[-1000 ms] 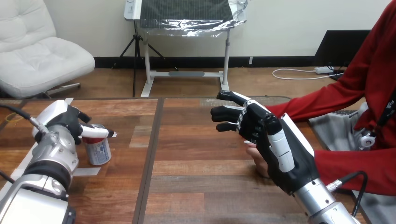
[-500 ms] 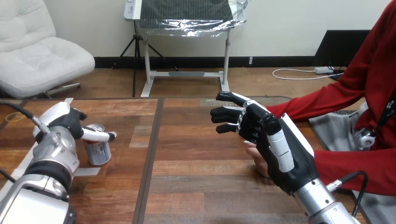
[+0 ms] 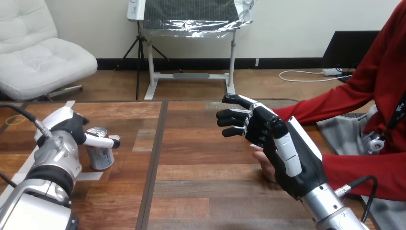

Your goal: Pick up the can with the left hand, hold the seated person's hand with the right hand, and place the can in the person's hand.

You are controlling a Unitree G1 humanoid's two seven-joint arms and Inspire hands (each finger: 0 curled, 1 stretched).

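Can [image 3: 101,154] upright near desk [image 3: 201,167] left edge, just beside your left hand [image 3: 67,128], grip can't tell. Right hand [image 3: 268,136] spread loose over person's hand [image 3: 262,162]; bare wood between.

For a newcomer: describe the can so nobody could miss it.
Start at the wooden table and go to its left side, where the robot's left hand reaches in. The can stands upright beside that hand: the only small cylinder there, silver-topped with a pale side.
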